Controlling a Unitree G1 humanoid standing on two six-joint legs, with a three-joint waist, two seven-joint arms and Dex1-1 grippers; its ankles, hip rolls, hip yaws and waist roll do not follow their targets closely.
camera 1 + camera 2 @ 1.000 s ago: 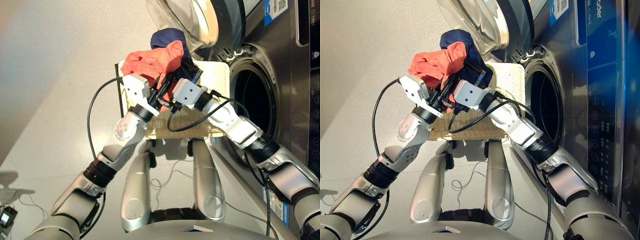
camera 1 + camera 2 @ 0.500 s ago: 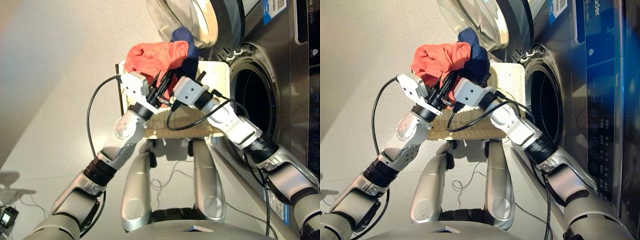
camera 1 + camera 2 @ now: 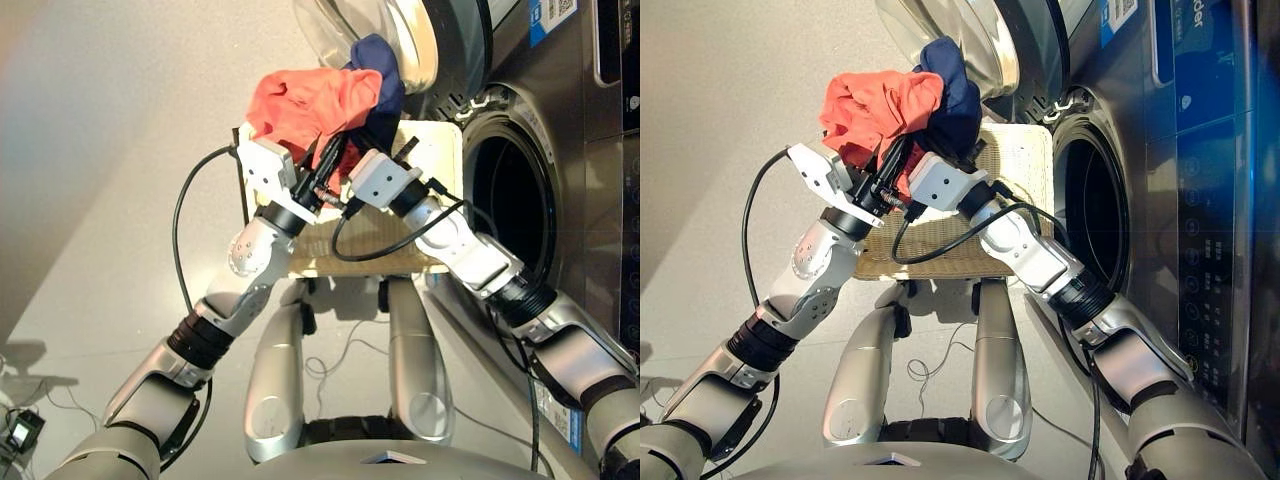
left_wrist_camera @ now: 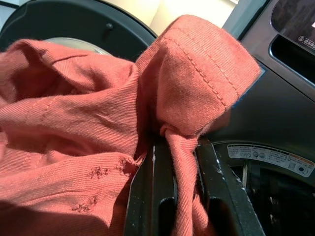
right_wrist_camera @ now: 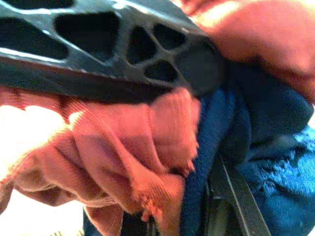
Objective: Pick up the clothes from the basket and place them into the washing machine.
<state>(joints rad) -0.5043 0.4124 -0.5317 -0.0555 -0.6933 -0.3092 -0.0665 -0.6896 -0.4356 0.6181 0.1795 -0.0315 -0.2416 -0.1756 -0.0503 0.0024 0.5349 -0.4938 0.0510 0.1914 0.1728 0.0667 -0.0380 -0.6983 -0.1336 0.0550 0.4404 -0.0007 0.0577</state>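
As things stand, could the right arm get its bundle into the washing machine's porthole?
Probably yes. The porthole stands open and unobstructed just right of the right gripper, with the glass door swung clear. But the left gripper is also clamped on the coral red garment, so both must travel together.

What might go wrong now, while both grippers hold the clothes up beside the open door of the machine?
The left gripper pinches only a thin fold of the coral red garment, so it may slip out. The navy blue garment sits against the glass door, not at the porthole; it might snag or fall outside. The right gripper seems to catch both garments, so they may drag together.
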